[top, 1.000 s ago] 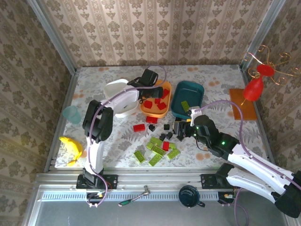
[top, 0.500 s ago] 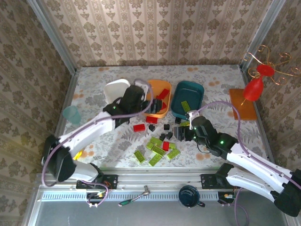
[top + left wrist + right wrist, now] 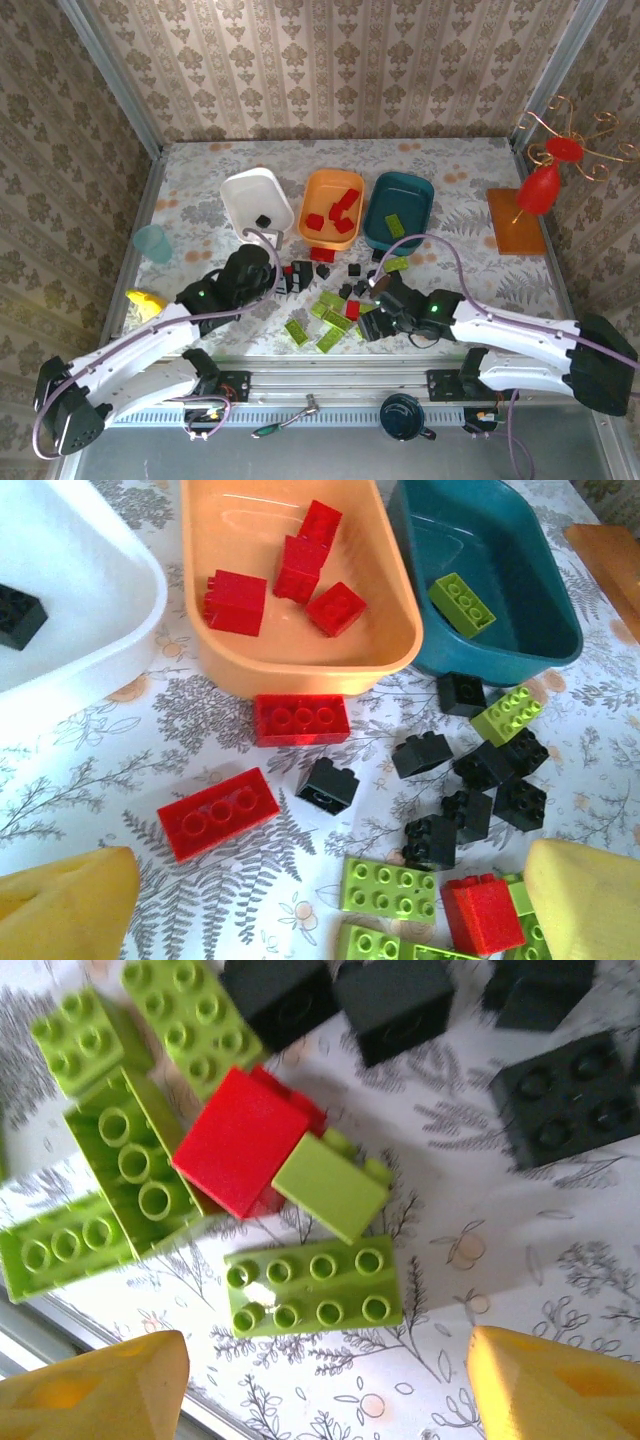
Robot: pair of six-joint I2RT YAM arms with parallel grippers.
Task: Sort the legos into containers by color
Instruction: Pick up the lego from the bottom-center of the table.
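- The right tool (image 3: 325, 1385) is released and holds nothing. It has slid nearer, away from the black bricks, and now hovers low over the green heap.
- Just ahead of its fingertips (image 3: 95, 1385) lies a flat lime-green brick (image 3: 312, 1290). Beyond that is a red brick (image 3: 240, 1140) touching a small green one (image 3: 330, 1185), and black bricks (image 3: 560, 1100) lie farther off.
- The left tool (image 3: 320, 920) is spread wide and empty. A second ago it reached over the orange tub, half clenched, and it has since pulled back over the loose pile on the counter (image 3: 90, 770).
- Ahead of it lie two long red bricks (image 3: 218, 813), with a black cluster (image 3: 470, 810) to their right.
- Beyond those, the orange tub (image 3: 400, 630) holds four red pieces, the teal tub (image 3: 520, 630) one green piece, and the white tub (image 3: 110, 630) one black piece.
- I judge a red piece was just dropped off. Most of the pile remains unsorted, so both tools look set to pick again.
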